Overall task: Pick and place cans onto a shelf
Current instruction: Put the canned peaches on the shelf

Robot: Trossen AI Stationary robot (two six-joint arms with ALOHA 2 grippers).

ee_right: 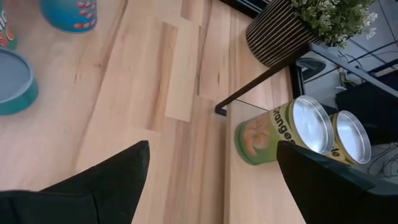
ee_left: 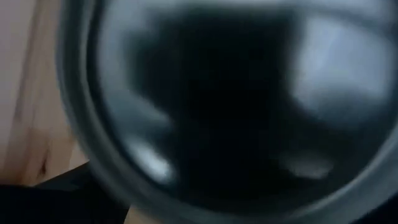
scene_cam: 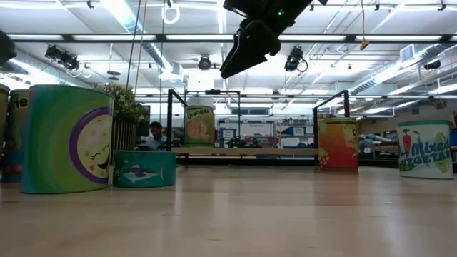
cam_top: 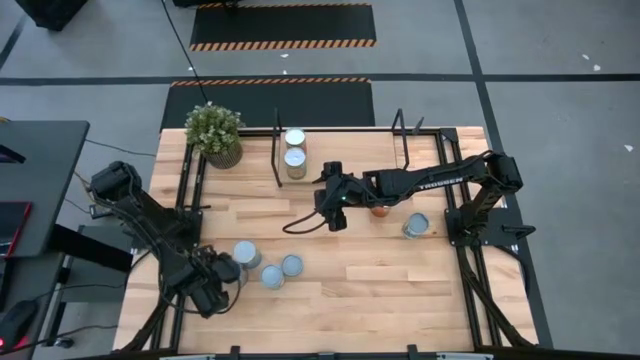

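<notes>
Filling my left wrist camera is a silver can lid point(ee_left: 236, 106); I cannot tell that hand's grip. My right hand point(ee_right: 211, 180) is hovering wide, empty, near two green-labelled tins point(cam_top: 295, 153) on the pale wooden shelf point(cam_top: 340, 160); descending carelessly risks toppling them.

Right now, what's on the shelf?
Two cans stand side by side on the shelf, near its plant-side bracket, silver tops up; the nearer label reads "Oranges". The rest of the board shows bare. The second can's label is hidden behind the first.
</notes>
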